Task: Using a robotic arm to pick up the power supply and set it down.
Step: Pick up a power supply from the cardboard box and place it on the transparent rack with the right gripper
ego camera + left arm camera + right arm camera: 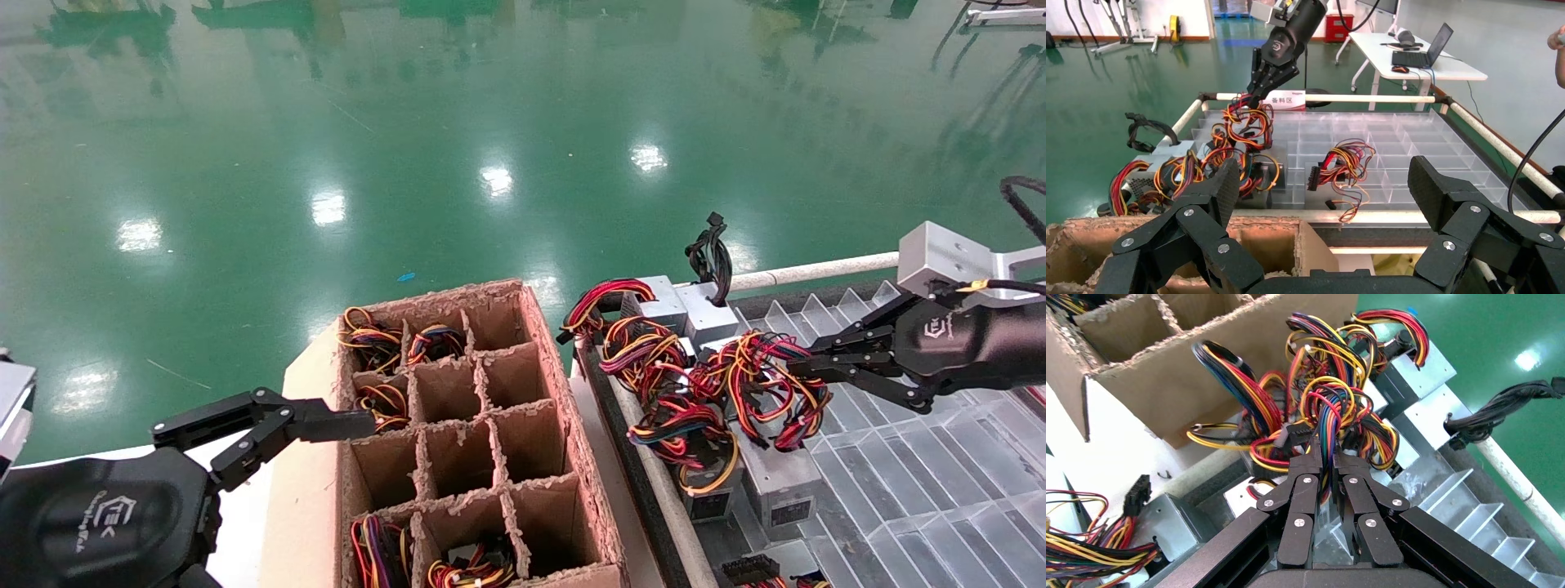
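Black right gripper (1324, 454) pinching power supply (1324, 410) wires

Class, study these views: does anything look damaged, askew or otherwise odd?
Yes. The cardboard grid box has ragged, torn edges. The right gripper is shut on the wire bundle, not the power supply's metal case. The left gripper hovers open beside the box.

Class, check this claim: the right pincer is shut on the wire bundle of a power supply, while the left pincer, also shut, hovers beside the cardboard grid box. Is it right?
One slip: the left pincer is open, its fingers spread wide in the left wrist view. The rest holds: the right pincer is shut on the wire bundle of a power supply, and the left one hovers beside the cardboard grid box.
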`<state>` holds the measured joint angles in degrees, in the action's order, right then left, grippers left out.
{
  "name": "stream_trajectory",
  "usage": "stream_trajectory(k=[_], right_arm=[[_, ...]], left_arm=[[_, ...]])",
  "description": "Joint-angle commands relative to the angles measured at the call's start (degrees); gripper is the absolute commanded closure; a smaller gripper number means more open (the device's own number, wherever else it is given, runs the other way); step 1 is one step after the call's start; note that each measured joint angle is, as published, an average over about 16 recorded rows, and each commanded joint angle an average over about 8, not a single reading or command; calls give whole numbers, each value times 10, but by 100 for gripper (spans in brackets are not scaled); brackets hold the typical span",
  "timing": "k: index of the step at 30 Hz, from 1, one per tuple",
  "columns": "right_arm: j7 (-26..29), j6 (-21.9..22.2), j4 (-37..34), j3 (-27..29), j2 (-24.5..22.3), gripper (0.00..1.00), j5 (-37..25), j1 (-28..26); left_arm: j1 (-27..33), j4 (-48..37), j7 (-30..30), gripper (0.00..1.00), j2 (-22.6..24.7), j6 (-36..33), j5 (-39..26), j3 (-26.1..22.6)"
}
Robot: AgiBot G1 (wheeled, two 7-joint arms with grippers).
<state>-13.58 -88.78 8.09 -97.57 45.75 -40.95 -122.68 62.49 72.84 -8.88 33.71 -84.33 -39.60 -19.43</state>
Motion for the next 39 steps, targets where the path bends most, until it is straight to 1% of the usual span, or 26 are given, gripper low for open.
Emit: stream_trajectory(k=[1, 10, 15, 20, 26, 31, 39], right_arm=[[-4, 0, -9, 0, 3, 100, 0, 5], [-12, -11, -28, 7, -13, 100, 14, 16], [-11, -21, -4, 12, -35, 100, 27, 16], [-5, -20, 26, 5, -62, 100, 27, 20], [0, -13, 27, 0, -82, 100, 31, 31], [-3, 0, 5, 3, -79, 100, 40, 51], [-16, 27, -32, 16, -49, 100, 62, 83]], left_arm=[[0, 0, 0, 0, 0, 0, 0, 0], [0, 0, 0, 0, 0, 0, 0, 0], [0, 0, 0, 0, 0, 0, 0, 0], [0, 0, 0, 0, 0, 0, 0, 0], [0, 0, 0, 0, 0, 0, 0, 0], [0, 0, 0, 0, 0, 0, 0, 0], [0, 0, 0, 0, 0, 0, 0, 0]])
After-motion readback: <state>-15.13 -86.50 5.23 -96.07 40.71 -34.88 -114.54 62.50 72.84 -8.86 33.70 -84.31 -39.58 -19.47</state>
